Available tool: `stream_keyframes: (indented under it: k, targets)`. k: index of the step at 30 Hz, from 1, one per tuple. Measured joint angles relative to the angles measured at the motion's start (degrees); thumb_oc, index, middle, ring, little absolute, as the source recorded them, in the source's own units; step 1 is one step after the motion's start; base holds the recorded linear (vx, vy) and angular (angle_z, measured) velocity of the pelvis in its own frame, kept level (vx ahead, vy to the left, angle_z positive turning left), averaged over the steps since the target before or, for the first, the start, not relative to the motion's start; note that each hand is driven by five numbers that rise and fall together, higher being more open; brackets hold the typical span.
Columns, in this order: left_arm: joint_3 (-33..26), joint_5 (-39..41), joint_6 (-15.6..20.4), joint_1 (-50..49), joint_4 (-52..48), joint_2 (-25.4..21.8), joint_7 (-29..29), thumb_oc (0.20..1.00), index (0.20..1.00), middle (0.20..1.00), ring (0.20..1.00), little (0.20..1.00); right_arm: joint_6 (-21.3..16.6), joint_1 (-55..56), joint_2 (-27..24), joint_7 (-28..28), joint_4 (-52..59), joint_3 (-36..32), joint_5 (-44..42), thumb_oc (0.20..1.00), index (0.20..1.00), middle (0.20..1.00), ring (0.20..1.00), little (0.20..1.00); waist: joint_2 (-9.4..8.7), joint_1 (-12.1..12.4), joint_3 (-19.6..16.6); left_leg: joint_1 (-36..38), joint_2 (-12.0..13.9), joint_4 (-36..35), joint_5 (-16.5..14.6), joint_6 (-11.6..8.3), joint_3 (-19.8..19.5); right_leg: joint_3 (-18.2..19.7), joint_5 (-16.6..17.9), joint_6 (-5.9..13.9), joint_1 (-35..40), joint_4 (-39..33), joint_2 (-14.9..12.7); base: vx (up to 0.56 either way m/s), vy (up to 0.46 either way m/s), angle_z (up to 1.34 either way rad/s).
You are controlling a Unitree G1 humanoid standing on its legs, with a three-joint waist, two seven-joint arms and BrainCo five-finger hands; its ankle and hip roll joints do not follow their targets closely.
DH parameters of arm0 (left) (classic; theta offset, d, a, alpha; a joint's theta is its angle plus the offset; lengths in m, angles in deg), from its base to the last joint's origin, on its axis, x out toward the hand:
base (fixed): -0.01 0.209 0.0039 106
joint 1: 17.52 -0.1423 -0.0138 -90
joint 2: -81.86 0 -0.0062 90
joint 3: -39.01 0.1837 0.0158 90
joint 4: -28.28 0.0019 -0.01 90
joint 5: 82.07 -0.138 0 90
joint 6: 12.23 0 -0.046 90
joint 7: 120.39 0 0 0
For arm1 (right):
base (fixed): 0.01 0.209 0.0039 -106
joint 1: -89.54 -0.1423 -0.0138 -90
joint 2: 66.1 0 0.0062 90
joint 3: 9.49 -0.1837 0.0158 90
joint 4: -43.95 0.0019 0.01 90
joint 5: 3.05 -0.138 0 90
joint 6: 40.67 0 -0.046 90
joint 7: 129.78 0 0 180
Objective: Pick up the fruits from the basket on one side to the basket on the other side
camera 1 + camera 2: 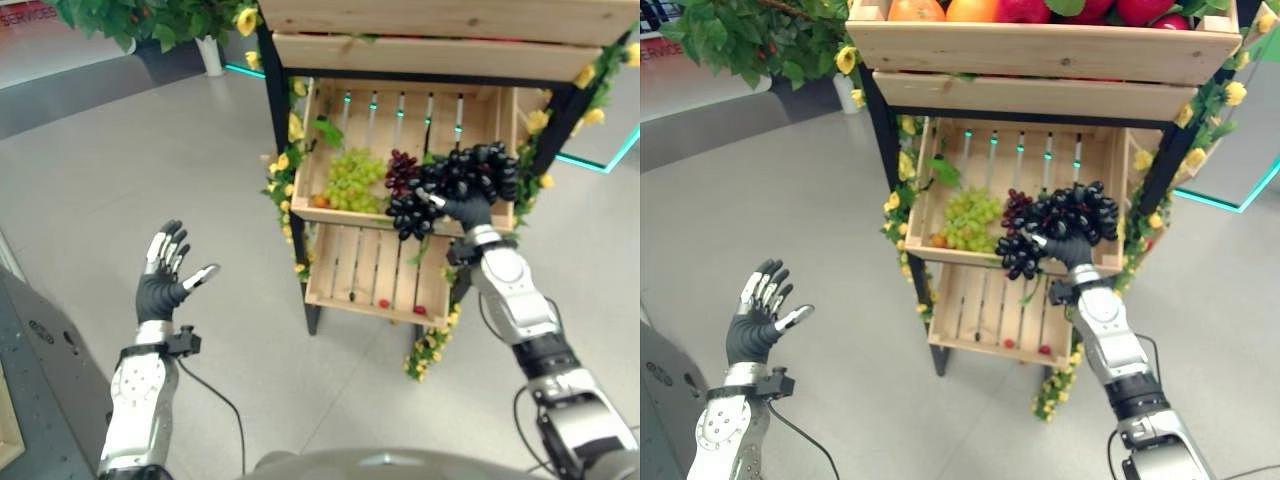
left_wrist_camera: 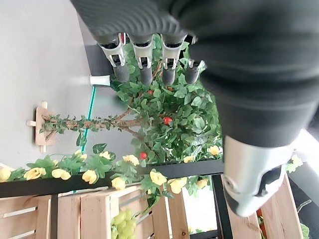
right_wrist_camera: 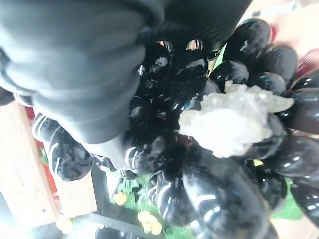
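Observation:
A large bunch of black grapes (image 1: 455,185) is held at the front right of the middle wooden crate (image 1: 306,150), partly hanging over its front rim. My right hand (image 1: 468,212) is curled round the bunch from below. In the right wrist view the black grapes (image 3: 224,164) press right against the hand. Green grapes (image 1: 352,178) and a small dark red bunch (image 1: 400,170) lie in the same crate. My left hand (image 1: 160,280) is raised over the floor to the left of the stand, open with its fingers (image 2: 144,59) straight and holding nothing.
Below sits a lower slatted crate (image 1: 360,265) with a few small red fruits (image 1: 383,303). A top crate (image 1: 1040,45) holds apples and oranges. Black posts and yellow flowers (image 1: 283,165) frame the stand. A potted plant (image 1: 740,40) stands at the back left.

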Motion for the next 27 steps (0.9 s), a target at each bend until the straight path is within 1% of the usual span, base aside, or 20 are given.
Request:
stream_keyframes:
  k: [2, 4, 8, 12, 17, 19, 20, 23, 27]
  targets:
    - [0.77, 0.39, -0.23, 0.31, -0.03, -0.15, -0.14, 1.000, 1.000, 1.000, 1.000, 1.000, 0.33, -3.23, 0.70, 0.30, -2.13, 0.91, 0.00, 0.200, 0.200, 0.200, 0.200, 0.200, 0.00, 0.21, -0.05, 0.07, 0.00, -0.02, 0.00, 0.00, 0.07, 0.03, 0.00, -0.01, -0.03, -0.05, 0.03, 0.00, 0.000, 0.00]
    - [1.56, 0.45, -0.40, 0.21, -0.04, -0.77, -0.26, 1.000, 1.000, 1.000, 1.000, 1.000, 0.36, -5.05, 0.70, 0.42, -3.59, 1.10, -0.01, 0.200, 0.200, 0.200, 0.200, 0.200, -0.04, 0.93, -0.07, 0.08, -0.03, -0.03, 0.00, 0.00, 0.04, -0.01, 0.00, -0.01, 0.04, -0.12, 0.03, 0.01, -0.006, 0.02]
    - [1.61, 1.00, -0.72, 0.13, -0.05, -1.96, -0.67, 1.000, 1.000, 1.000, 1.000, 1.000, 1.31, -9.96, 0.67, 1.09, -8.36, 2.93, -0.05, 0.200, 0.200, 0.200, 0.200, 0.200, -0.15, 1.07, -0.14, 0.04, -0.02, -0.04, 0.00, 0.00, 0.01, -0.08, 0.00, -0.01, 0.13, -0.22, 0.05, 0.00, 0.000, 0.00]
    - [1.64, 1.01, -0.80, 0.15, -0.04, -2.01, -0.88, 1.000, 1.000, 1.000, 1.000, 1.000, 1.49, -11.30, 0.66, 1.67, -8.78, 2.98, -0.12, 0.200, 0.200, 0.200, 0.200, 0.200, -0.19, 1.07, -0.16, 0.06, 0.07, -0.08, 0.00, 0.00, 0.01, -0.11, 0.05, -0.04, 0.25, -0.53, 0.32, 0.00, 0.000, 0.00]
    - [1.68, 1.10, -0.88, 0.12, -0.04, -2.04, -1.08, 1.000, 1.000, 1.000, 1.000, 1.000, 1.73, -14.35, 0.55, 2.34, -13.59, 2.97, -0.14, 0.200, 0.200, 0.200, 0.200, 0.200, -0.19, 1.10, -0.16, 0.08, 0.19, -0.09, 0.00, 0.00, -0.04, -0.23, 0.05, -0.05, 0.36, -0.68, 0.47, 0.00, 0.000, 0.00]
    - [1.70, 1.48, -0.92, 0.10, -0.05, -2.19, -1.22, 1.000, 1.000, 1.000, 1.000, 1.000, 1.75, -15.48, 0.54, 2.61, -15.59, 3.02, -0.15, 0.200, 0.200, 0.200, 0.200, 0.200, -0.19, 1.57, -0.16, 0.02, 0.20, -0.11, 0.00, 0.00, -0.14, -0.29, 0.05, -0.05, 0.37, -0.69, 0.46, 0.00, 0.000, 0.00]
    - [1.72, 2.59, -0.93, 0.18, -0.06, -2.27, -1.33, 1.000, 1.000, 1.000, 1.000, 1.000, 2.11, -17.55, 0.23, 3.07, -19.13, 3.03, -0.17, 0.200, 0.200, 0.200, 0.200, 0.200, -0.21, 1.67, -0.17, -0.15, 0.21, -0.12, 0.00, 0.00, -0.17, -0.35, 0.05, -0.05, 0.23, -0.69, 0.47, 0.00, 0.000, 0.00]
    - [1.71, 3.34, -0.96, 0.12, -0.05, -2.32, -1.29, 1.000, 1.000, 1.000, 1.000, 1.000, 2.25, -18.16, -1.30, 3.55, -20.36, 3.02, -0.17, 0.200, 0.200, 0.200, 0.200, 0.200, -0.21, 2.63, -0.17, -0.30, 0.19, -0.14, 0.00, 0.00, -0.42, -0.63, 0.05, -0.05, 0.27, -0.74, 0.45, 0.01, -0.003, 0.03]
    - [1.73, 3.34, -0.96, 0.13, -0.06, -2.70, -1.29, 1.000, 1.000, 1.000, 1.000, 1.000, 2.31, -20.39, -1.32, 4.38, -24.61, 3.02, -0.18, 0.200, 0.200, 0.200, 0.200, 0.200, -0.23, 2.60, -0.16, -0.35, 0.15, -0.19, 0.00, 0.00, -1.33, -1.47, 0.04, -0.03, 0.82, -1.08, 0.43, 0.01, 0.003, 0.09]
